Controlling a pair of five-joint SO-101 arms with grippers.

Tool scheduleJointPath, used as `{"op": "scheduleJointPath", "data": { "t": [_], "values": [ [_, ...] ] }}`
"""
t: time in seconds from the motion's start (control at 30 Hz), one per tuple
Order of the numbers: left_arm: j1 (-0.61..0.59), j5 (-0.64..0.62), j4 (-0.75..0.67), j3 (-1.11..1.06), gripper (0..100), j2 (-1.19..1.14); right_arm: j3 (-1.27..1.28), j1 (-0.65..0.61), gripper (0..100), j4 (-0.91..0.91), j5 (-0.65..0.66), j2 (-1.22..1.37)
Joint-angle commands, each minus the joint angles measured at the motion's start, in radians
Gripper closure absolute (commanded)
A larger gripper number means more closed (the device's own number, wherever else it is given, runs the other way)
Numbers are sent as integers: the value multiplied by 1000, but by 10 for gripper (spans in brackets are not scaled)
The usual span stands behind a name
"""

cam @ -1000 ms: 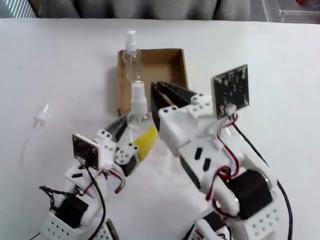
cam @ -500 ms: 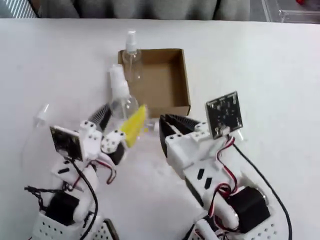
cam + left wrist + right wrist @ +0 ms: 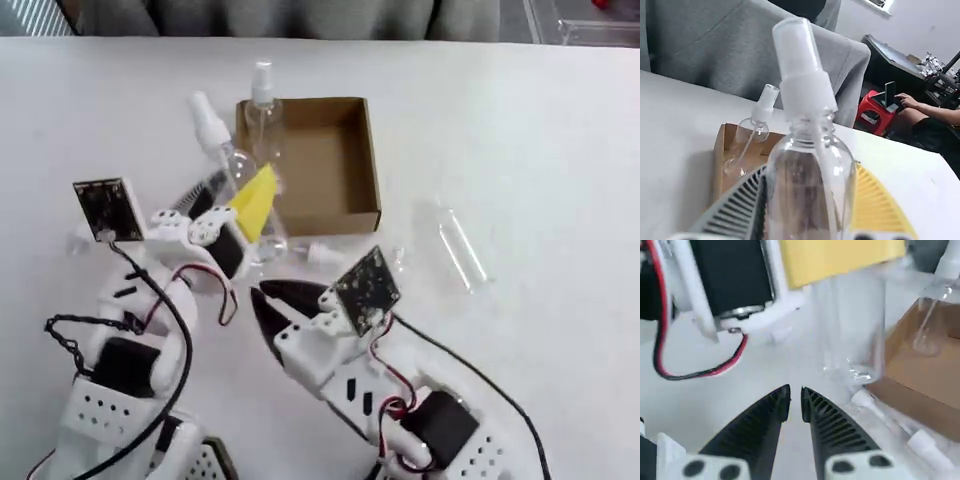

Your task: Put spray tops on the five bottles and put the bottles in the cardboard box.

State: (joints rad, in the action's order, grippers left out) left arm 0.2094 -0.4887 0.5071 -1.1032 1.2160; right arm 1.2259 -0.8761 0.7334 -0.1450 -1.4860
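High view first: the left gripper (image 3: 234,187) has swung its load up and away from me since a second ago. Then the capped bottle (image 3: 229,156) stood before the near wall of the cardboard box (image 3: 325,165). Now it hangs tilted along the box's left wall, its spray top (image 3: 207,112) leaning outward. Black finger and yellow finger pinch the bottle about its middle, and the left wrist view shows the top sitting square on the neck.

The right gripper (image 3: 258,292), which was up at that spray top a second ago, has drawn back toward its own base. It now lies low over the table (image 3: 520,130) in front of the box. Its two black fingers are pressed almost together, a slim gap between them and nothing in it.

I take that to mean the capping of this bottle is finished and the carry to the box has begun. The bottle is beside the box, not yet over its floor.

One finished bottle (image 3: 264,115) already leans in the far left corner of the box. An uncapped bottle (image 3: 462,248) lies on the table, off to the right of the box. A loose spray top (image 3: 322,253) lies just before the box's near wall. By my reckoning, part of the job is still ahead.
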Motion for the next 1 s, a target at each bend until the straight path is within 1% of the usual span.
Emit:
{"op": "scheduleJointPath", "data": {
  "t": [0.0, 0.07, 0.27, 0.43, 0.57, 0.67, 0.77, 0.83, 0.87, 0.97],
  "values": [
    [-2, -9, 9, 75, 979, 1, 63, -12, 984, -160, 51, 2],
    [-1, -9, 60, 80, 979, 41, 91, 4, 984, -208, 55, 25],
    [13, -9, 189, 69, 979, 259, 110, 79, 984, -321, 51, 101],
    [64, -8, 244, 68, 979, 318, 123, 127, 984, -363, 51, 134],
    [70, -8, 232, 32, 979, 318, 143, 130, 984, -358, 55, 134],
    [59, -8, 176, 2, 980, 318, 166, 130, 984, -355, 58, 134],
    [13, -6, 123, -35, 980, 315, 173, 140, 984, -300, 60, 134],
    [-28, 37, 81, -52, 980, 305, 169, 174, 984, -252, 77, 133],
    [-45, 72, 63, -54, 980, 282, 169, 203, 984, -234, 107, 133],
    [-81, 137, -6, -51, 980, 170, 170, 325, 984, -173, 173, 133]
  ]
}}
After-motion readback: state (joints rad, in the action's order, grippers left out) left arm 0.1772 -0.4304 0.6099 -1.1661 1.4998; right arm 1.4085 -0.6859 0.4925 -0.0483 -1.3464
